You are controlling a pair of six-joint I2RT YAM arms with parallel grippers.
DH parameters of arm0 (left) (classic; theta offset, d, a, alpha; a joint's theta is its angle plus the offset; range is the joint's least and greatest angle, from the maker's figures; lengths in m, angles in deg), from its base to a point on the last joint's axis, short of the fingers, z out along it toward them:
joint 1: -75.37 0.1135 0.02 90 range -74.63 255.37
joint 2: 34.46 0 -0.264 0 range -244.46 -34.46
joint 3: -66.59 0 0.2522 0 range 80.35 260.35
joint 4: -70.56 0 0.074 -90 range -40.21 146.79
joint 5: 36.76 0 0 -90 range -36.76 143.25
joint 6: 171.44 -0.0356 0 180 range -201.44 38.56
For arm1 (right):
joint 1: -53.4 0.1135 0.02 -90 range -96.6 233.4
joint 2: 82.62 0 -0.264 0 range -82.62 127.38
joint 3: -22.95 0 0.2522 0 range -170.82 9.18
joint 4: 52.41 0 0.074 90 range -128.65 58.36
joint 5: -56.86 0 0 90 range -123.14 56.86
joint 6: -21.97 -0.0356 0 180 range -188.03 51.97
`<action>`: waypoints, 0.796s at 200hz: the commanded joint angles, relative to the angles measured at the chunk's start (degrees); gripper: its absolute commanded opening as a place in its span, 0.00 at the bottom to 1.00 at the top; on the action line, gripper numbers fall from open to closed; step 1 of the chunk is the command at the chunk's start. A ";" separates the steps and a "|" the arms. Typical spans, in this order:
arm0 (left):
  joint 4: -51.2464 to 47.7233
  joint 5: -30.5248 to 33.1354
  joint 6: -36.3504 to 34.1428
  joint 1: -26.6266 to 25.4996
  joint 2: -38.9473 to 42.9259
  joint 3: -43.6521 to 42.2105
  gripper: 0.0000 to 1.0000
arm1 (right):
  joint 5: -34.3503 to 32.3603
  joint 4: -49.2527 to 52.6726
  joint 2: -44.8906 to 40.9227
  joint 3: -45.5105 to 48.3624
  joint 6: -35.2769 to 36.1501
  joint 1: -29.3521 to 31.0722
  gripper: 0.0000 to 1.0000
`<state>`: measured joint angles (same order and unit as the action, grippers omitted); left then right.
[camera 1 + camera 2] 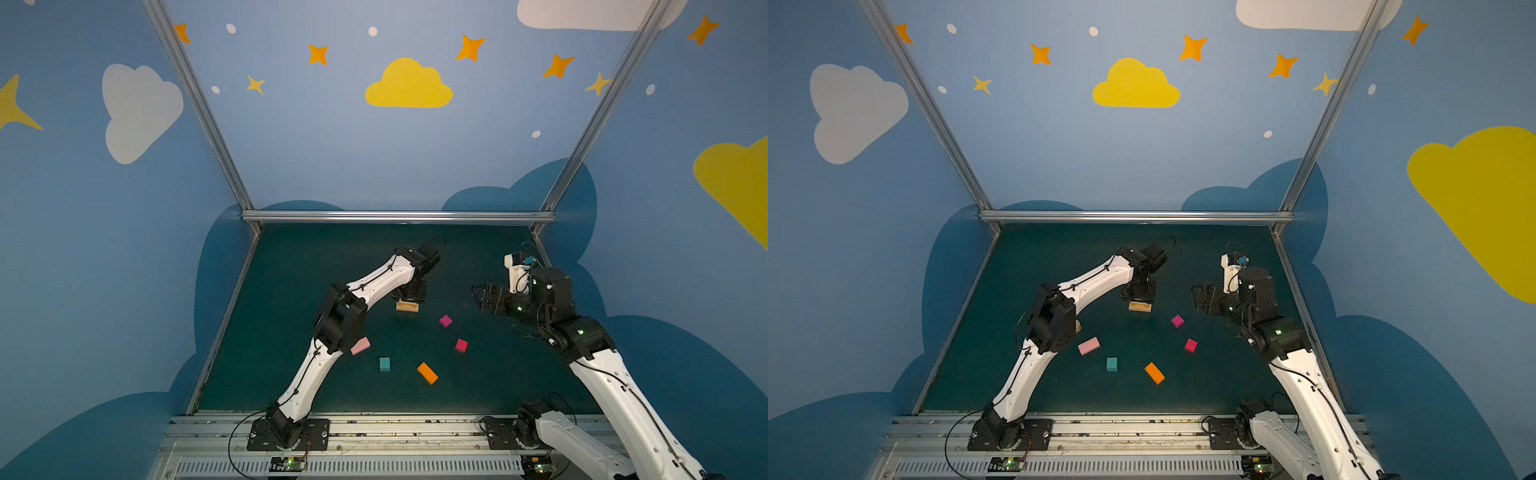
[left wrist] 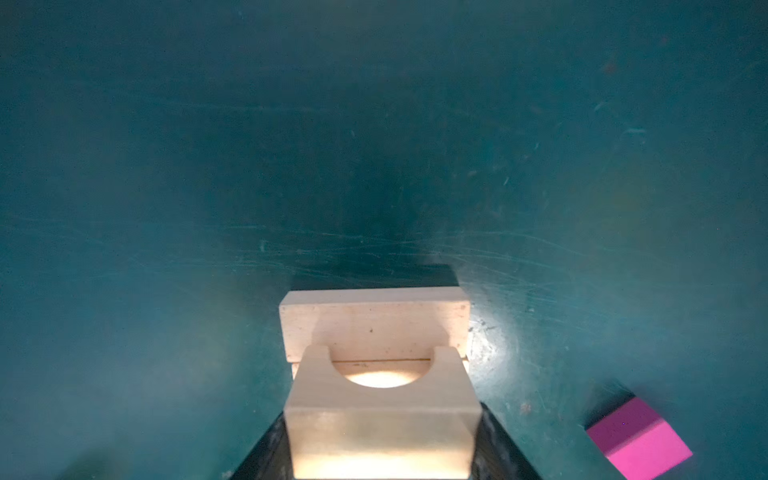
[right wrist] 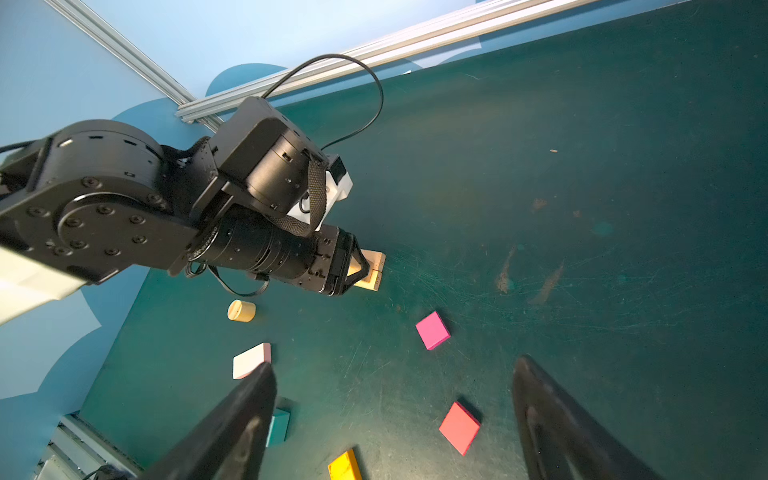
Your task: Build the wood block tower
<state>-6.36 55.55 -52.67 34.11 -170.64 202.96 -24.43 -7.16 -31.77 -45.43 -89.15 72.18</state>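
Left gripper [image 1: 409,296] tight on arched block [image 2: 382,407] above base [image 2: 374,320]; right gripper [image 3: 395,365] agape; roomy mat [image 2: 166,166]

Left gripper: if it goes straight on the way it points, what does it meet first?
The left gripper points down; the notched tan block it holds would likely meet the two tan base blocks directly beneath. Contact is unclear.
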 commanded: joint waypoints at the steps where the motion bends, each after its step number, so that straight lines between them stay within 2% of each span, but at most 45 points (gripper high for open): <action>1: -0.49 1.14 0.11 0.13 -0.85 -0.51 0.46 | 0.58 -1.04 0.04 0.56 -0.46 -0.32 0.87; 159: -0.21 1.21 0.28 0.61 -1.11 -0.06 0.47 | 1.13 -1.70 0.79 0.74 -0.76 -0.32 0.87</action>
<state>-5.99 55.53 -52.65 34.27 -170.64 202.72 -23.82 -7.97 -31.20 -45.21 -89.65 72.18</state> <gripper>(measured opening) 0.590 0.868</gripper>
